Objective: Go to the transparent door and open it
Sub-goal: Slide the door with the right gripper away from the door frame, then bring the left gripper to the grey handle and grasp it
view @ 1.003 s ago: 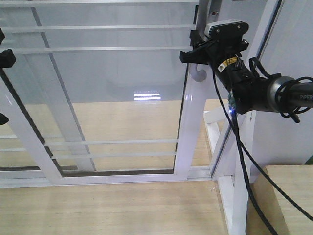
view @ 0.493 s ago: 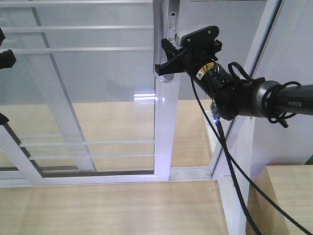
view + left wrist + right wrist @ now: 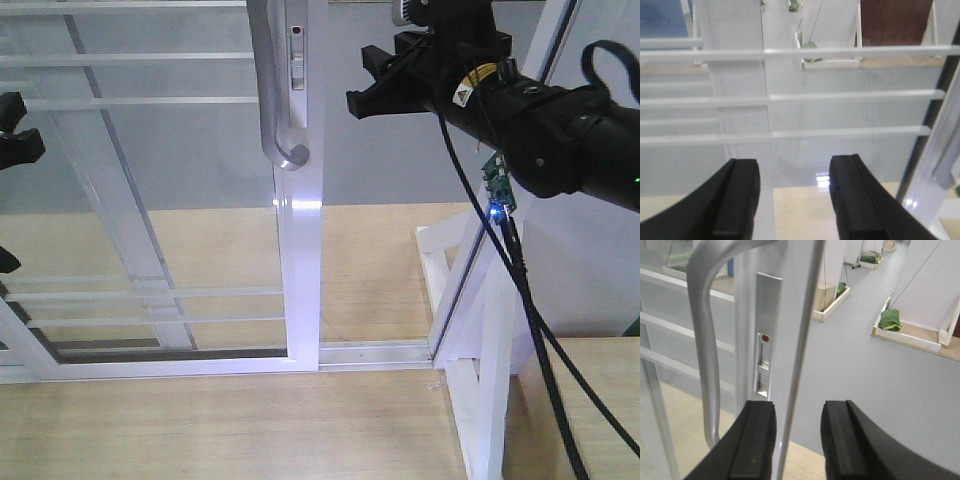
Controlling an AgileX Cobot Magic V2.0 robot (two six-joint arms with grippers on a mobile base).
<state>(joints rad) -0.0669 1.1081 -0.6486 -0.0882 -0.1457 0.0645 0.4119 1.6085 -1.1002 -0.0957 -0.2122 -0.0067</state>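
The right arm comes in from the upper right corner of the front view, its forearm running nearly level and leftward, a black cable hanging from it. The right gripper points left at handle height, just right of the door and apart from it, with its fingers spread and nothing held. The left gripper shows in the front view only as black parts at the left edge, raised in front of the glass.

The door stands partway along the floor track. Its handle-side stile is near the middle of the track, and an open gap lies between that stile and the right post. The handle curves down the stile's left side, with the lock plate beside it.

The right wrist view gives what the front view cannot. It shows the handle's curved grey bar close up, a red dot on the lock plate, and the door's right edge running down through the space between the two spread fingers. Whether either finger touches that edge cannot be told.

The left wrist view shows that gripper's fingers wide apart and empty, facing the white bars across the glass. The stile and handle sit at its lower right corner.
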